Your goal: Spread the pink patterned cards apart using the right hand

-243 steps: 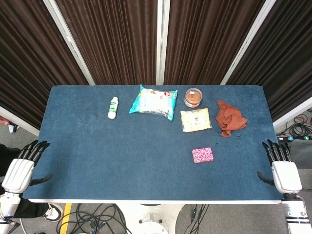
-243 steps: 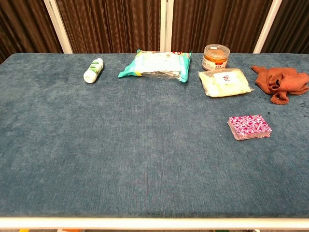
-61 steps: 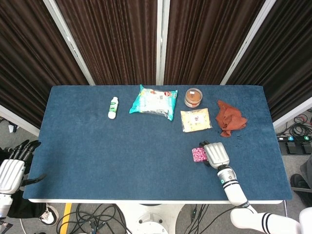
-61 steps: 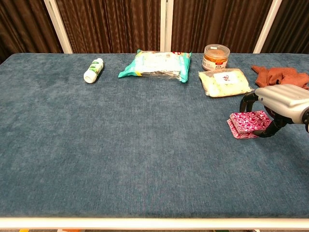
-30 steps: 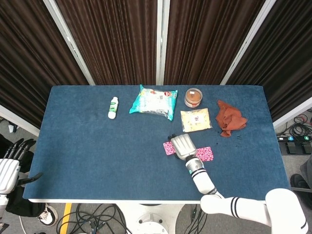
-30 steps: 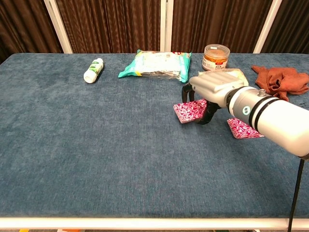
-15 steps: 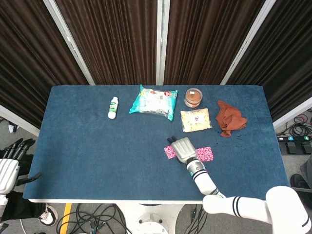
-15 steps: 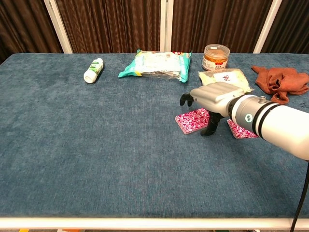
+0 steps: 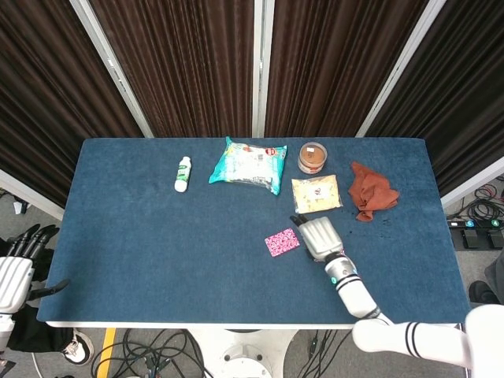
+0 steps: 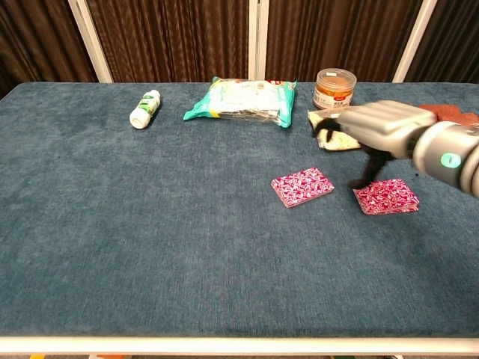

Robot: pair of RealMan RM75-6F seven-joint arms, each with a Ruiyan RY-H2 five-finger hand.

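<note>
Blue table (image 10: 150, 247): two pink card stacks (image 10: 302, 186) (image 10: 386, 197) apart; right hand (image 10: 370, 127) above btwn them, fingers probably loosely spread, holding nothing.

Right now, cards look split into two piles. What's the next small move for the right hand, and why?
Probably move the right hand right, over the right pile, and lower it to grasp. The chest view shows two pink patterned card piles apart on the cloth, one left of the other, and the hand holds nothing above the right pile. The hand looks to be going back for more cards.
</note>
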